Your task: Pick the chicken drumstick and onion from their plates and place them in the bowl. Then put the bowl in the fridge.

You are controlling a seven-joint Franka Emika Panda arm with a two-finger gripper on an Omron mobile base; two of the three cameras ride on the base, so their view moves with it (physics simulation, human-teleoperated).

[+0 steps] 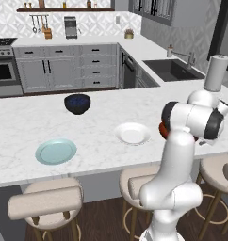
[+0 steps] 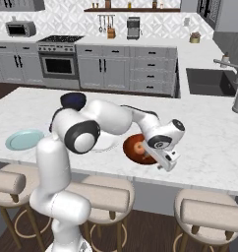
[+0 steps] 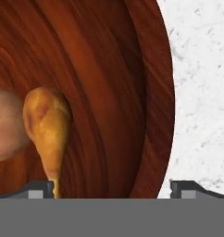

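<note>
Two food items already sit in the bowl (image 3: 132, 92): onion (image 3: 5, 127) at hand view's left edge, chicken drumstick (image 3: 48, 125) touching just beside it, meaty end up in that view, bone stub pointing down toward the left fingertip. Bowl's rim arcs down the view between the two fingertips, so the gripper (image 3: 118, 187), fingers spread wide and holding nothing, straddles the wall; judged: lined up for a rim pinch, one finger inside, one outside on bare counter (image 3: 202, 92).

Left base view, left to right: blue-green plate (image 1: 55, 151), dark blue bowl (image 1: 77, 103), white plate (image 1: 132, 133), both plates bare, then a sliver of the wooden bowl behind the arm. Paper towel roll (image 1: 215, 73) far right, well apart. Drumstick bone lies close to the inner finger, could get nudged on closing.
</note>
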